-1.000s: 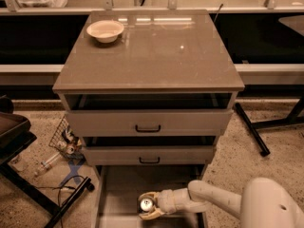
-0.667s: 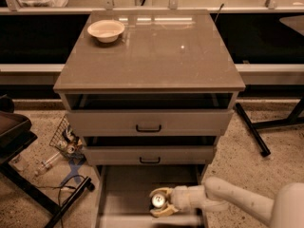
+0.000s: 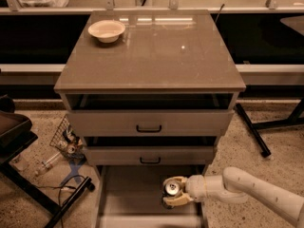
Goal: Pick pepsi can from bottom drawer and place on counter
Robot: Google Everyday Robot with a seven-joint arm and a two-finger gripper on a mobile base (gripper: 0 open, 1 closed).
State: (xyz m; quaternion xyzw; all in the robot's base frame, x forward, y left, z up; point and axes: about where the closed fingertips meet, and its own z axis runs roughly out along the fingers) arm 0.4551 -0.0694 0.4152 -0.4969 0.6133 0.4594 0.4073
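The pepsi can (image 3: 171, 189), dark with a shiny silver top, is held in my gripper (image 3: 174, 192) above the right side of the open bottom drawer (image 3: 128, 198). The gripper's pale fingers (image 3: 179, 201) are shut around the can's sides. My white arm (image 3: 247, 191) reaches in from the lower right. The glossy grey-brown counter (image 3: 156, 51) tops the cabinet, well above the can.
A white bowl (image 3: 107, 30) sits at the counter's back left. Two upper drawers with black handles (image 3: 148, 128) are slightly open. A wire basket and clutter (image 3: 66, 141) lie on the floor at left, next to a black stand (image 3: 19, 141). A black table leg (image 3: 251, 129) stands at right.
My gripper has carried the can to the right across the bottom drawer and well upward.
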